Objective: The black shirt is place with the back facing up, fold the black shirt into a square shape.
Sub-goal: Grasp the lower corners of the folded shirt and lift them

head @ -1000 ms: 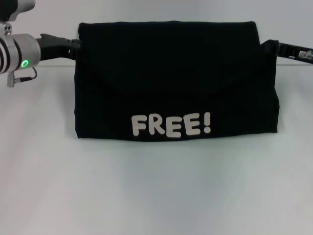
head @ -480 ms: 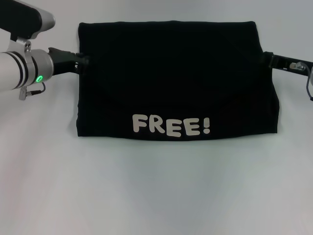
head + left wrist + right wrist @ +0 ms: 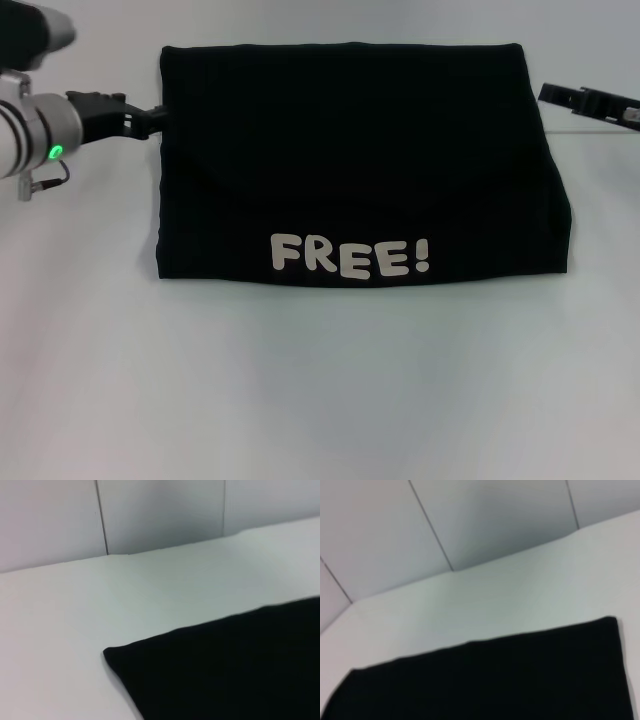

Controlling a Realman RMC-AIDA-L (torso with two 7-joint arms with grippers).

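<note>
Head view: the shirt (image 3: 360, 165) lies folded into a wide rectangle on the white desk (image 3: 320, 390), with white lettering "FREE!" (image 3: 350, 257) near its front edge. The left end effector (image 3: 150, 118) sits at the shirt's left edge, toward the far corner, its tip just beside the cloth; whether it is released or clenched cannot be told. The right end effector (image 3: 560, 98) hangs just off the shirt's right edge, apart from the fabric, its state likewise unclear.

Left wrist view: a folded corner of the shirt (image 3: 225, 670) lies flat on the desk (image 3: 75, 630), a pale wall (image 3: 160, 515) beyond.

Right wrist view: the shirt's (image 3: 490, 680) straight edge and a corner rest on the desk (image 3: 485, 605).
</note>
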